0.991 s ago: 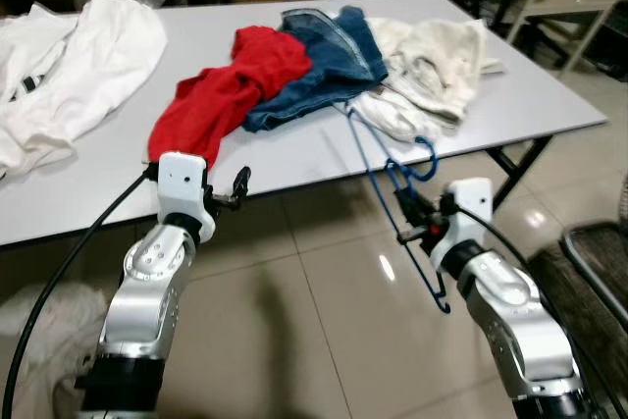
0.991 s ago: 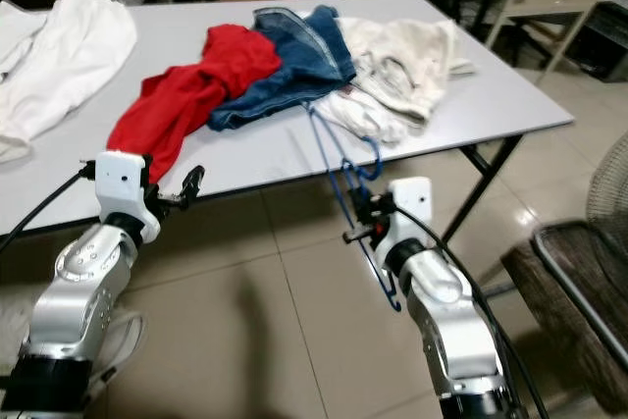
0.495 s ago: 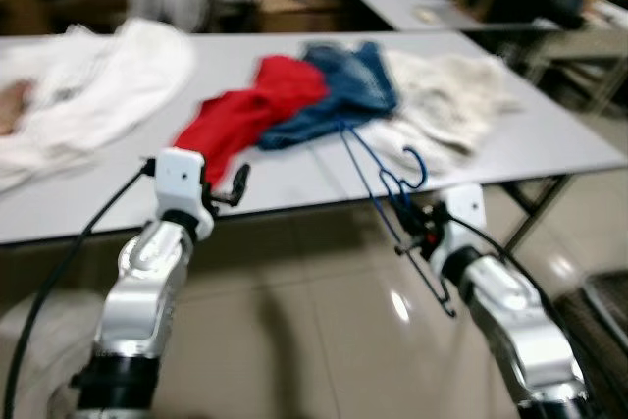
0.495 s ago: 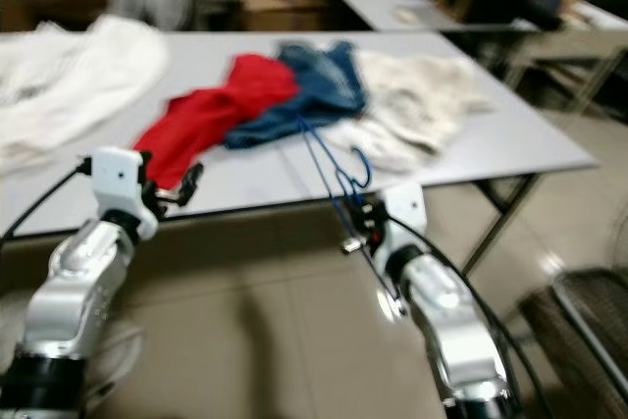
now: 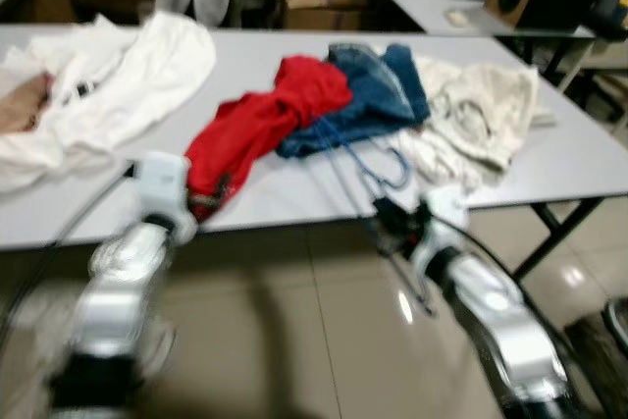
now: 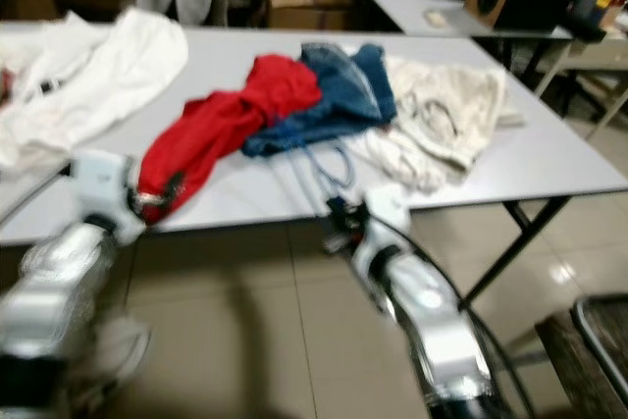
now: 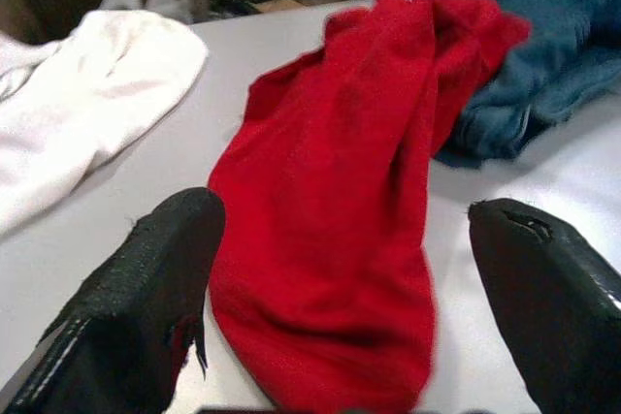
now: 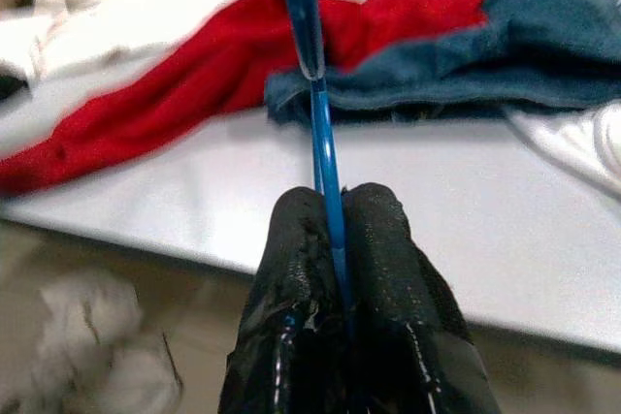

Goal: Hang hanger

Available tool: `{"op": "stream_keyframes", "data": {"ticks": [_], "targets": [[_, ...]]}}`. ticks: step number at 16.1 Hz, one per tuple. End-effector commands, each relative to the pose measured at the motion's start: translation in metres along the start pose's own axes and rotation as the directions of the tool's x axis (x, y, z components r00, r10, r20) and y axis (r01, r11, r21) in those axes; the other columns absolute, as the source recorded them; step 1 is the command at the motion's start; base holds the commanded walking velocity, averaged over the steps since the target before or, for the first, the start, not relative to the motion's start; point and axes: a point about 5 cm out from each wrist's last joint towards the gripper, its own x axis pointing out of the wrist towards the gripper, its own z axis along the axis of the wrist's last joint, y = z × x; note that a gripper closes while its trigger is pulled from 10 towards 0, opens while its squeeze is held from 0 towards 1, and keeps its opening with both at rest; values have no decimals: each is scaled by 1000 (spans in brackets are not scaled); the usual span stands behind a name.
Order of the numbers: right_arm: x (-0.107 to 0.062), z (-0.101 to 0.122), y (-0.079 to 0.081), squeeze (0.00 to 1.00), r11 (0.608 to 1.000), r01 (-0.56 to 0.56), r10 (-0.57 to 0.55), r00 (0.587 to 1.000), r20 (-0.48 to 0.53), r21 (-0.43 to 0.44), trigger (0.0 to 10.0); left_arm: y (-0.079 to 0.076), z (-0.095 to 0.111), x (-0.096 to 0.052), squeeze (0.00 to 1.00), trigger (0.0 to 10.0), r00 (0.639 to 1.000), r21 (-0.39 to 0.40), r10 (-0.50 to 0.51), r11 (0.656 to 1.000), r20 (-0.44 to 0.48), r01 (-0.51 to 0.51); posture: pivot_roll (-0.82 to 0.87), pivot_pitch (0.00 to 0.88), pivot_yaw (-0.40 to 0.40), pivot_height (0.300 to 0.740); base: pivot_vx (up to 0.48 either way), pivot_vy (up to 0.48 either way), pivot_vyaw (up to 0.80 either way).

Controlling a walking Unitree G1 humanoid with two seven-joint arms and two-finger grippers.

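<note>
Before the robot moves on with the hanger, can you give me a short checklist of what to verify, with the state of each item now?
1. Right gripper is shut on the blue hanger: ok.
2. Hanger hook is free of the blue jeans: cannot tell, the picture is blurred.
3. Left gripper is open and holds nothing: ok.
4. Left gripper is clear of the red garment: not ok, it points right at it.
5. A rail to hang the hanger on is in sight: not ok.
</note>
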Motion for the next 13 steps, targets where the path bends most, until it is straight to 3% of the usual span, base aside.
{"op": "stream_keyframes", "data": {"ticks": [1, 3, 4, 5, 6, 8, 13], "targets": [[-5, -6, -11, 0, 999, 46, -45, 998, -32, 6, 10000, -10, -1, 2, 0, 10000, 998, 6, -63, 998, -2, 63, -49, 0, -60, 740, 0, 0, 0], [-4, -5, -12, 0, 999, 49, -48, 999, -23, 20, 10000, -11, -7, -1, 0, 10000, 974, 91, -223, 970, -50, 226, -48, 0, -52, 740, 0, 0, 0], [-4, -4, -13, 0, 998, 54, -53, 998, -21, 32, 10000, -9, -8, 2, 0, 9569, 970, 119, -232, 964, -66, 239, -45, 0, -46, 740, 0, 0, 0], [-4, -4, -15, 0, 996, 63, -61, 998, -25, 61, 10000, -7, -7, 8, 0, 3020, 971, 133, -227, 963, -71, 235, -43, 0, -43, 740, 0, 0, 0], [-3, -5, -15, 0, 993, 69, -67, 997, -30, 95, 10000, -3, -9, 14, 0, 0, 971, 157, -221, 960, -95, 234, -43, 0, -39, 740, 0, 0, 0], [-4, -6, -14, 0, 993, 70, -68, 997, -28, 95, 10000, 7, -12, 18, 0, 0, 971, 208, -195, 953, -137, 221, -48, 0, -27, 740, 0, 0, 0], [-4, -5, -10, 0, 993, 65, -63, 998, -23, 98, 10000, 14, -25, 28, 0, 0, 960, 193, -197, 952, -201, 236, -52, 0, -17, 740, 0, 0, 0]]}}
